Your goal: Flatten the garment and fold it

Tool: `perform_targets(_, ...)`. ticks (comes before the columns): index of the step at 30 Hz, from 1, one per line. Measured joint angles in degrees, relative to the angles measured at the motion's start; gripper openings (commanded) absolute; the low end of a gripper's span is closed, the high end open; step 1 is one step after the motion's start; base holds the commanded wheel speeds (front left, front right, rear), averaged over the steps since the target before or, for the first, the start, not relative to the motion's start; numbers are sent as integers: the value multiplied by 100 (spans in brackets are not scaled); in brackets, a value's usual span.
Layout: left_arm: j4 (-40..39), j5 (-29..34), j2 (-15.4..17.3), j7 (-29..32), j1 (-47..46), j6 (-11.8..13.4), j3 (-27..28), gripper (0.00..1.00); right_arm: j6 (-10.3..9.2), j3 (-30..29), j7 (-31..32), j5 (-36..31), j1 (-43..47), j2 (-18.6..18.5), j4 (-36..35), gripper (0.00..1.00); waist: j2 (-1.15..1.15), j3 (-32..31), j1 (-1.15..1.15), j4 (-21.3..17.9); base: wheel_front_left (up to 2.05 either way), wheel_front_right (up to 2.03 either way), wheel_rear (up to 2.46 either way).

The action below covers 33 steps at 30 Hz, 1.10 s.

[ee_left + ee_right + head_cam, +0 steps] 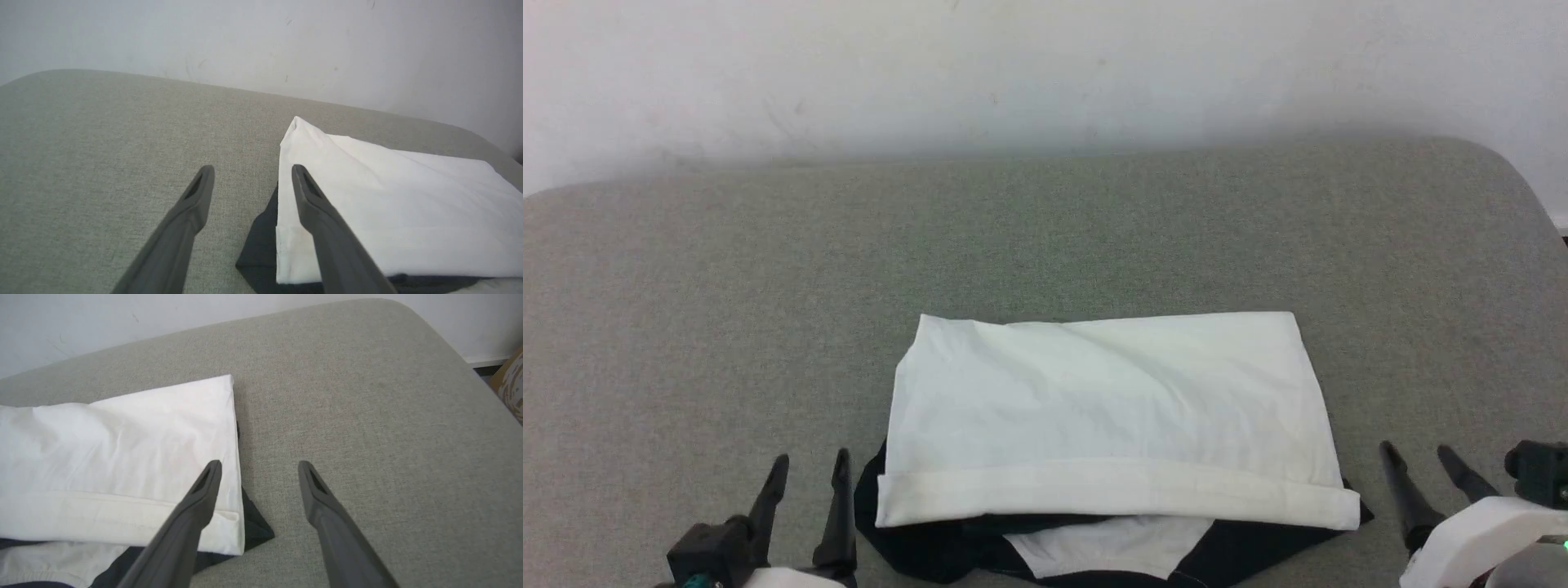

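The head camera looks steeply down from above across the grey padded surface (1045, 237) to the white wall (1045, 65). Each wrist camera rides low and close, facing that wall along its own fingers: the left gripper (251, 168) by the left end of the garment (388, 212), the right gripper (259, 462) by its right end. All three views share the garment; the head view takes in both ends.

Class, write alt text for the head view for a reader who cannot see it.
A folded white garment, black fabric showing under its near edge, lies on a grey padded surface. The left gripper and right gripper, both open, flank it.
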Motion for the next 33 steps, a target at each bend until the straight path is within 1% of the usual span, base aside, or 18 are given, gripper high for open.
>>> perform_targets(2, 27, 127, -16, -162, -169, 24, -4, 100, -1, -68, -328, 40, -93, 2, 75, 100, 0, -45, 0, 27, 0, 0, 0)
perform_targets(5, 124, 338, -51, -299, -458, 24, -18, 100, -3, -79, -686, 151, -308, 4, 375, 100, 0, -96, 1, 49, 0, 0, 0)
perform_targets(8, 301, 478, -70, -339, -709, 24, -11, 100, -5, -66, -878, 255, -567, 5, 775, 100, 0, -120, 1, 46, 0, 0, 0)
perform_targets(10, 431, 599, -76, -374, -866, 21, -9, 100, -4, -54, -883, 367, -759, 7, 1111, 100, 0, -123, 1, 40, 0, 0, 0)
perform_targets(12, 505, 687, -97, -376, -982, 18, 14, 100, -5, -46, -803, 532, -960, 7, 1507, 100, 0, -125, 1, 27, 0, 0, 0)
perform_targets(17, 548, 869, -242, -380, -1166, 8, 127, 100, -5, 104, -378, 870, -1535, 3, 2563, 100, 0, -91, 1, 4, 0, 0, 0)
perform_targets(22, 621, 969, -357, -380, -1178, -78, 235, 100, -5, 308, 33, 1150, -2098, 9, 3452, 100, 0, -25, 1, -4, 0, 0, 0)
perform_targets(25, 658, 1010, -446, -380, -1216, -107, 272, 100, -5, 394, 341, 1292, -2348, 2, 3857, 100, 0, 6, 1, 12, 0, 0, 0)
perform_targets(29, 699, 1069, -497, -380, -1231, -185, 323, 100, -5, 541, 666, 1389, -2633, -52, 4141, 100, 0, 30, 1, 52, 0, 0, 0)
perform_targets(30, 711, 1076, -513, -380, -1231, -187, 336, 100, -5, 604, 751, 1475, -2679, -64, 4176, 89, 0, 31, 1, 61, 0, 0, 0)
perform_targets(31, 726, 1077, -537, -380, -1231, -189, 350, 100, -5, 671, 813, 1556, -2703, -75, 4196, 47, 0, 29, 1, 70, 0, 0, 0)
perform_targets(32, 739, 1081, -556, -380, -1230, -194, 366, 100, -5, 725, 845, 1605, -2716, -75, 4199, 31, 0, 25, 1, 76, 0, 0, 0)
perform_targets(33, 745, 1087, -578, -380, -1230, -214, 379, 100, -5, 754, 840, 1619, -2718, -69, 4195, 2, 0, 21, 1, 80, 0, 0, 0)
